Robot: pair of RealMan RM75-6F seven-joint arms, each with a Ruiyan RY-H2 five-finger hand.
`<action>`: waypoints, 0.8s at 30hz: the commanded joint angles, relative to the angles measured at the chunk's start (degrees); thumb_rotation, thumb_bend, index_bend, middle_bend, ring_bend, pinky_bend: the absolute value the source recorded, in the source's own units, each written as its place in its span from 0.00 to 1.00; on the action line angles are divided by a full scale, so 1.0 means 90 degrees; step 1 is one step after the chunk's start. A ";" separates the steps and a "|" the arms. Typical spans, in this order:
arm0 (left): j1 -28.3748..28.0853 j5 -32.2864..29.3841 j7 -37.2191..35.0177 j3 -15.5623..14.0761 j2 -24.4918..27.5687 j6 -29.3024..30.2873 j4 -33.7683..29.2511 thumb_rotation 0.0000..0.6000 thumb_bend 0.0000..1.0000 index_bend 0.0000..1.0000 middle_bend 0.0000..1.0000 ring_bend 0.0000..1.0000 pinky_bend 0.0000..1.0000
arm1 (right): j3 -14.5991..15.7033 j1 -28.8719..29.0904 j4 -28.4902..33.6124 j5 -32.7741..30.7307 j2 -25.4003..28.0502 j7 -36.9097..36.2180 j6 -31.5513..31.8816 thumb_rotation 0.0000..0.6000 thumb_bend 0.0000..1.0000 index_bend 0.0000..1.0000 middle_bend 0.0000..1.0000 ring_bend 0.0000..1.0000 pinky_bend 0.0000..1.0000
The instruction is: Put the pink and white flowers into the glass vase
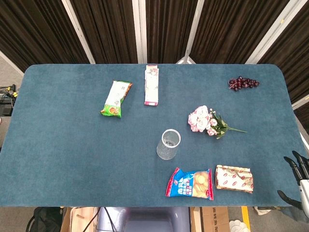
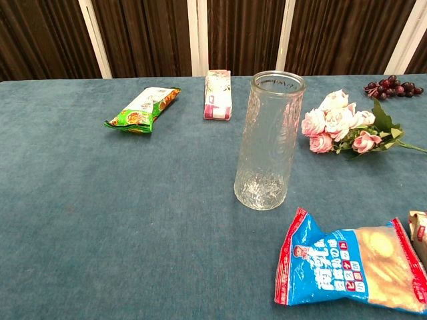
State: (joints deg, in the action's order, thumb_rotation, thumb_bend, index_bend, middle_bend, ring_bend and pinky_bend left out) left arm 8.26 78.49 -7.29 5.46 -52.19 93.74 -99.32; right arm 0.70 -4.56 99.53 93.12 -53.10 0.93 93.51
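Currently flowers point(image 1: 206, 121) lie right of upright glass vase point(image 1: 168, 144); right robot hand point(image 1: 299, 180) at worktop point(image 1: 67, 145) edge, seemingly spread, empty.

Open cloth between glass vase point(image 1: 168, 144) and pink and white flowers point(image 1: 206, 121), blue snack bag point(image 1: 190, 183) and brown packet point(image 1: 234, 178) near the vase's base, right hand point(image 1: 298, 180) off table edge.

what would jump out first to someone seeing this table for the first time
Probably the tall clear glass vase, standing upright and empty near the middle of the blue table. Next the pink and white flowers lying on their side to its right, and the bright blue snack bag at the near edge.
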 commanded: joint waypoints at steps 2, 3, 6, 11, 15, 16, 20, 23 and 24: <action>-0.0085 0.0227 -0.0073 -0.0013 -0.0061 0.0018 0.0181 1.00 0.20 0.13 0.00 0.00 0.02 | 0.0016 -0.0004 -0.0010 0.0008 0.0017 -0.0050 -0.0016 1.00 0.15 0.16 0.07 0.11 0.12; -0.0091 0.0262 -0.0073 -0.0020 -0.0073 0.0028 0.0199 1.00 0.20 0.13 0.00 0.00 0.02 | 0.0018 -0.0005 -0.0013 0.0009 0.0018 -0.0048 -0.0019 1.00 0.15 0.16 0.07 0.11 0.12; -0.0094 0.0376 -0.0093 -0.0039 -0.0104 0.0095 0.0234 1.00 0.20 0.14 0.00 0.00 0.00 | 0.0028 -0.0012 -0.0019 0.0027 0.0030 -0.0060 -0.0015 1.00 0.15 0.16 0.07 0.11 0.12; -0.0078 0.0540 -0.0096 -0.0100 -0.0118 0.0182 0.0279 1.00 0.20 0.15 0.00 0.00 0.00 | 0.0031 -0.0026 -0.0032 0.0060 0.0050 -0.0158 0.0022 1.00 0.15 0.16 0.07 0.11 0.12; -0.0081 0.0588 -0.0063 -0.0114 -0.0133 0.0223 0.0290 1.00 0.20 0.15 0.00 0.00 0.00 | 0.0036 -0.0024 -0.0022 0.0052 0.0058 -0.0160 -0.0001 1.00 0.15 0.16 0.07 0.11 0.12; -0.0083 0.0592 -0.0055 -0.0118 -0.0135 0.0222 0.0289 1.00 0.20 0.15 0.00 0.00 0.00 | 0.0037 -0.0026 -0.0017 0.0044 0.0057 -0.0153 -0.0008 1.00 0.15 0.16 0.07 0.11 0.12; -0.0087 0.0553 -0.0037 -0.0128 -0.0132 0.0198 0.0280 1.00 0.20 0.15 0.00 0.00 0.00 | 0.0045 -0.0012 0.0023 0.0049 0.0025 -0.0170 -0.0049 1.00 0.15 0.16 0.07 0.11 0.12; -0.0071 0.0561 -0.0027 -0.0117 -0.0141 0.0270 0.0276 1.00 0.19 0.15 0.00 0.00 0.00 | 0.0092 0.0035 0.0107 0.0042 0.0055 -0.0340 -0.0200 1.00 0.15 0.16 0.07 0.11 0.12; -0.0064 0.0579 -0.0021 -0.0110 -0.0158 0.0315 0.0290 1.00 0.19 0.15 0.00 0.00 0.00 | 0.0098 0.0054 0.0117 0.0021 0.0070 -0.0396 -0.0255 1.00 0.15 0.16 0.07 0.11 0.12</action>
State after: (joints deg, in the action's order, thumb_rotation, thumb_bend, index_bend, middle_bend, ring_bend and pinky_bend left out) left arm 7.61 83.56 -7.55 4.39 -53.48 96.24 -96.81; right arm 1.42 -4.35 100.31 93.48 -52.65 -2.02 91.83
